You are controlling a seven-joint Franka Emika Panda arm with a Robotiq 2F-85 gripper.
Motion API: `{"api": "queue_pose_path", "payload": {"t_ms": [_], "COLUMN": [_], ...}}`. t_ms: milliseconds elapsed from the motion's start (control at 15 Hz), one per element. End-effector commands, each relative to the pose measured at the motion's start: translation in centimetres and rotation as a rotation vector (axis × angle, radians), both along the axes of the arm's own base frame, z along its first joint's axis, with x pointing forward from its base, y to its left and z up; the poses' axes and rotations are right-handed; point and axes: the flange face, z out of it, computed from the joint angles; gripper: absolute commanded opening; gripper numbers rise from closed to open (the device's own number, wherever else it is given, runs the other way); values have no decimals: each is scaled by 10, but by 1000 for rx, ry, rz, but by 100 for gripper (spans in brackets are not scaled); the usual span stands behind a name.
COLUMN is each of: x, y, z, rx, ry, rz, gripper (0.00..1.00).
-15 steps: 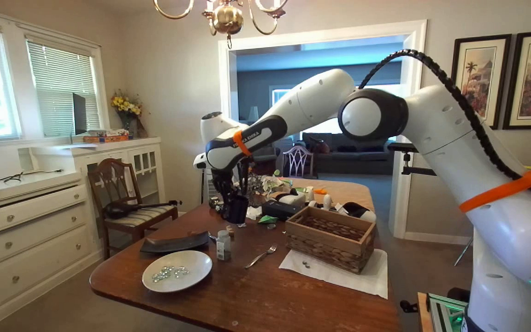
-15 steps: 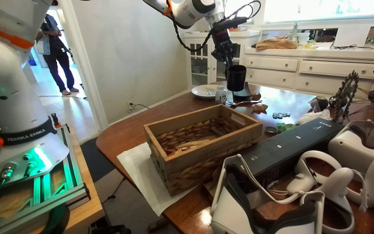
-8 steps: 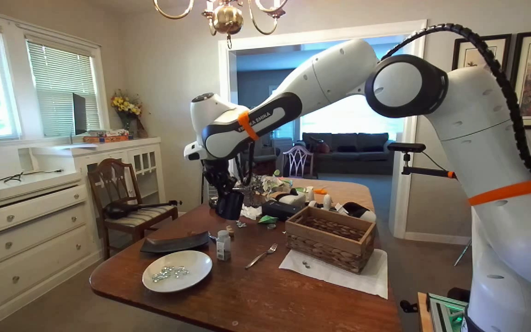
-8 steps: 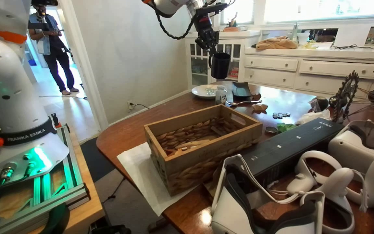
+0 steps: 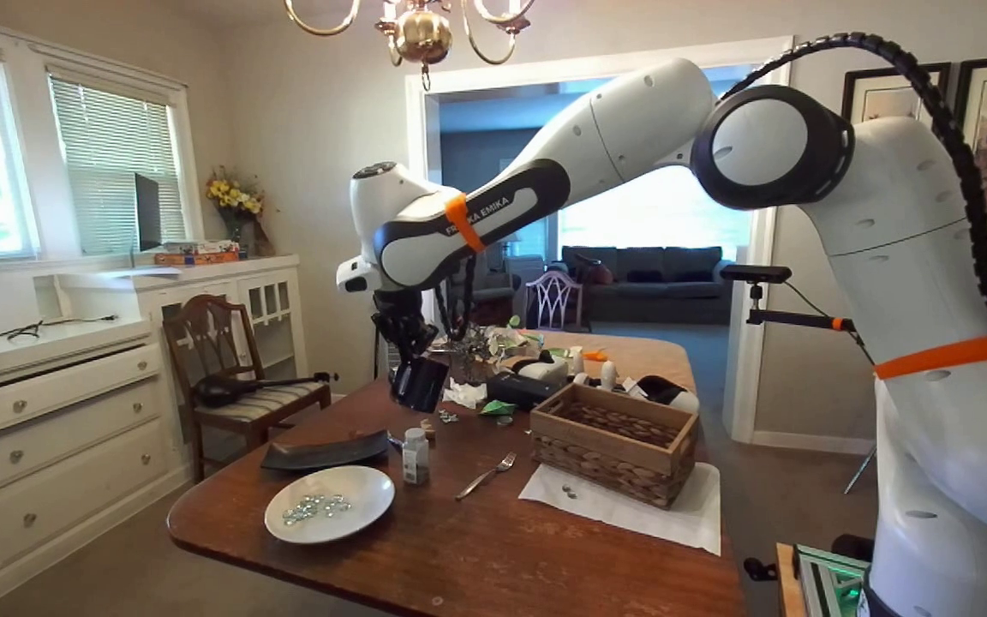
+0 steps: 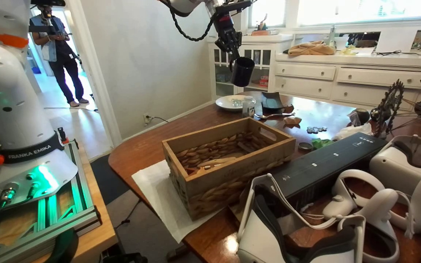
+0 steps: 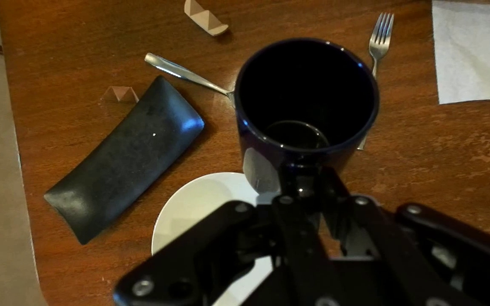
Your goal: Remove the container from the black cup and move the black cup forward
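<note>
The black cup (image 6: pixel 242 71) hangs in the air above the table, slightly tilted; it also shows in an exterior view (image 5: pixel 419 384). In the wrist view the cup (image 7: pixel 249 131) has its mouth toward the camera. Its inside is dark, with only a round bottom edge seen. My gripper (image 7: pixel 306 182) is shut on the cup's handle; the gripper also shows in an exterior view (image 6: pixel 235 54). A small clear jar (image 5: pixel 415 456) stands upright on the table below, apart from the cup, and in both exterior views (image 6: pixel 248 106). I cannot tell which thing is the container.
A white plate (image 5: pixel 365 514) holds glass pieces. A long dark tray (image 5: pixel 322 454), a fork (image 5: pixel 481 480) and a spoon (image 7: pixel 185 74) lie near it. A brown wicker basket (image 6: pixel 228 168) stands on white paper. A black box (image 6: pixel 327 162) and white headsets (image 6: pixel 269 233) crowd one side.
My gripper and the cup have risen and shifted to the left in both exterior views. The cup has gone from upright to slightly tilted. The things on the table have not moved.
</note>
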Motion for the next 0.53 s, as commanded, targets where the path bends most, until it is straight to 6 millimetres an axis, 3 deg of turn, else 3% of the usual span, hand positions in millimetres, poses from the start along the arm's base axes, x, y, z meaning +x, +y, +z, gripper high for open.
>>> {"api": "queue_pose_path", "payload": {"t_ms": [0, 200, 467], "x": [-1, -8, -22], "y": [29, 77, 140], "z": [-5, -19, -58], "rx": [-26, -31, -17], "ry": [15, 46, 146], "rz": [32, 110, 225], "gripper": [5, 5, 5]}}
